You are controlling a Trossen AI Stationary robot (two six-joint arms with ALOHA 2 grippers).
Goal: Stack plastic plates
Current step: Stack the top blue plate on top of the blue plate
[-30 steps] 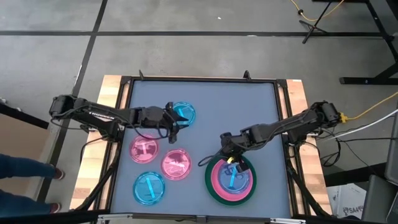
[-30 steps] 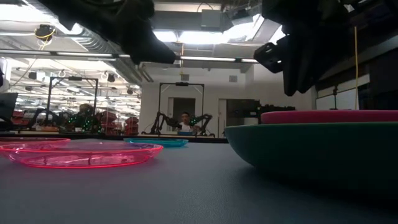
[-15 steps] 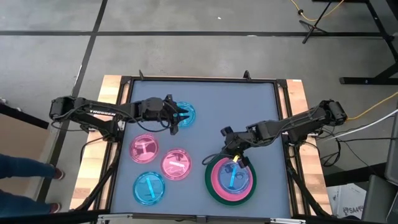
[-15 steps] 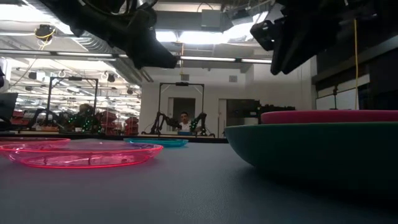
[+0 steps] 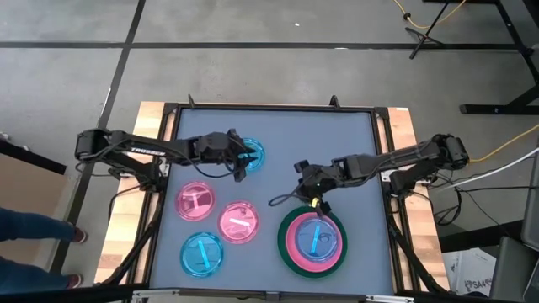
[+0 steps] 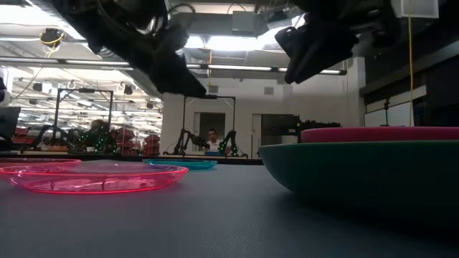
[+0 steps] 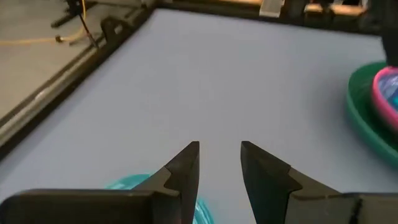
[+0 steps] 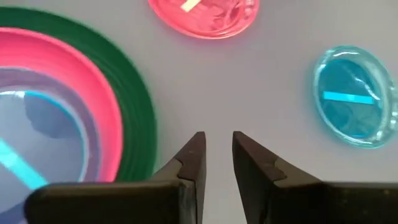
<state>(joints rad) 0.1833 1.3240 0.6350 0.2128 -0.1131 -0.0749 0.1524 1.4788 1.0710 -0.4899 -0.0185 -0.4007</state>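
I count stack (image 5: 312,241) part built; four small plates loose. Left gripper (image 5: 246,157) over blue plate (image 5: 251,154), right gripper (image 5: 301,171) beside stack, fingers slightly apart, empty.

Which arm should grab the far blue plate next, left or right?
Left. The left pincer hangs right at the far blue plate, fingers slightly parted and empty. The right pincer, also empty, sits beside the green plate stack, farther from it.

The grey desk (image 5: 337,143) carries a large green plate (image 5: 285,248) near its right front. Two blue plates (image 5: 253,153) (image 5: 202,253) and two pink plates (image 5: 195,203) (image 5: 238,222) lie left.
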